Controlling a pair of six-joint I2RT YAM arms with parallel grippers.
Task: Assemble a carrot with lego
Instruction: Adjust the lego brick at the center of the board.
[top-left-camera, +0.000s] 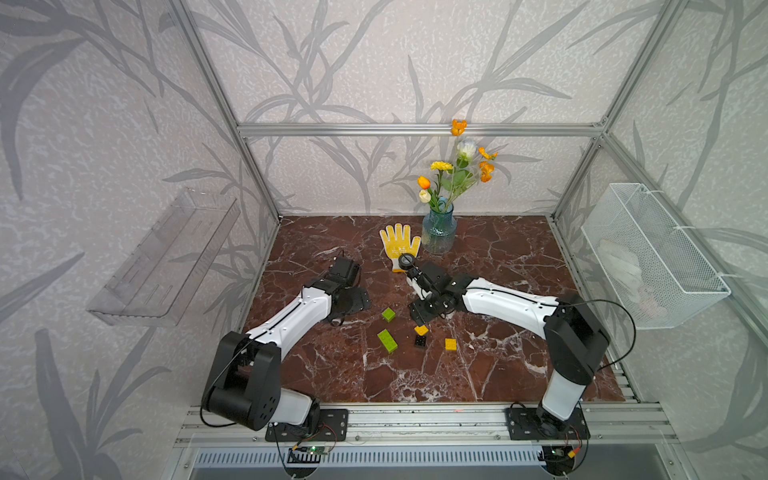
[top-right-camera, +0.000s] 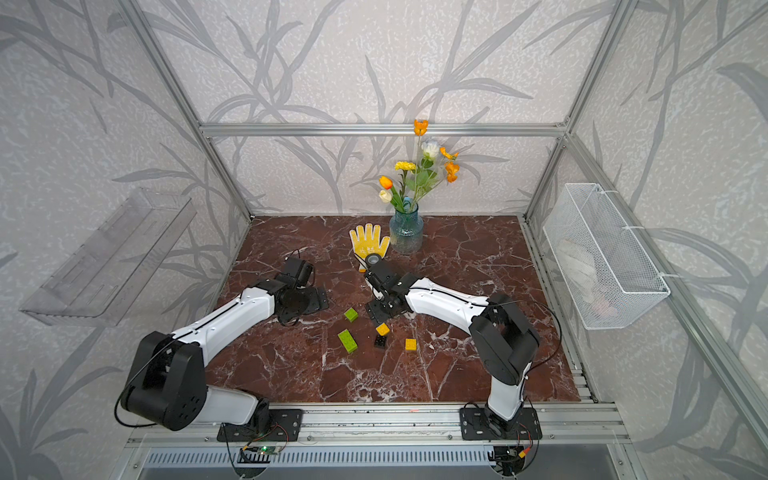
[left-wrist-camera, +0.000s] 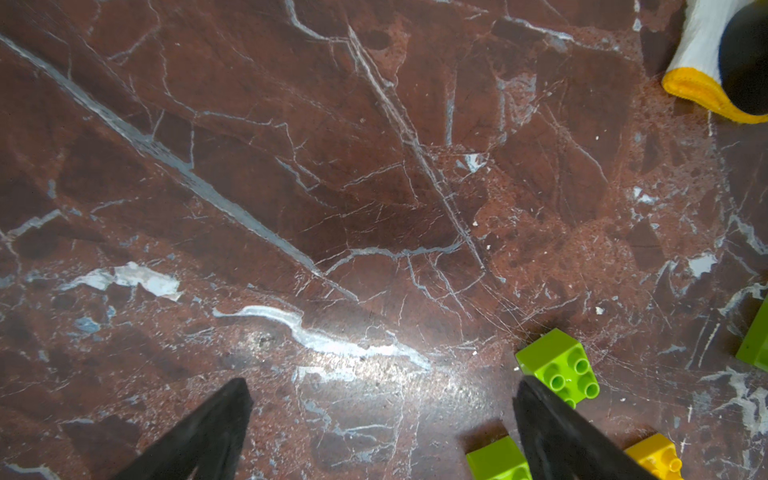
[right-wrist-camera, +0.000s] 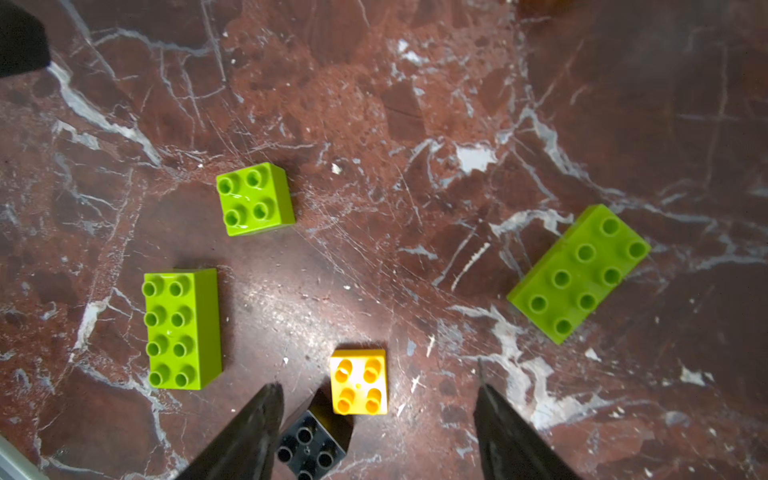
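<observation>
Well, your marble table (top-left-camera: 498, 365) carries the lego (top-right-camera: 347, 340) loose at mid-table, between the two arms, no brick joined to another. Your left gripper (left-wrist-camera: 382, 384) hangs spread wide, nothing between its fingers. Your right gripper (right-wrist-camera: 376, 380) is parted too, hovering above a yellow brick (right-wrist-camera: 358, 381) that touches neither finger. One long green brick (right-wrist-camera: 181, 328) lies left of it, a second long green (right-wrist-camera: 577, 274) well apart. The short green (right-wrist-camera: 254, 198) sits beside your left gripper; the black brick (right-wrist-camera: 311, 451) just beside the yellow; another yellow (top-left-camera: 450, 344) lies to the right
</observation>
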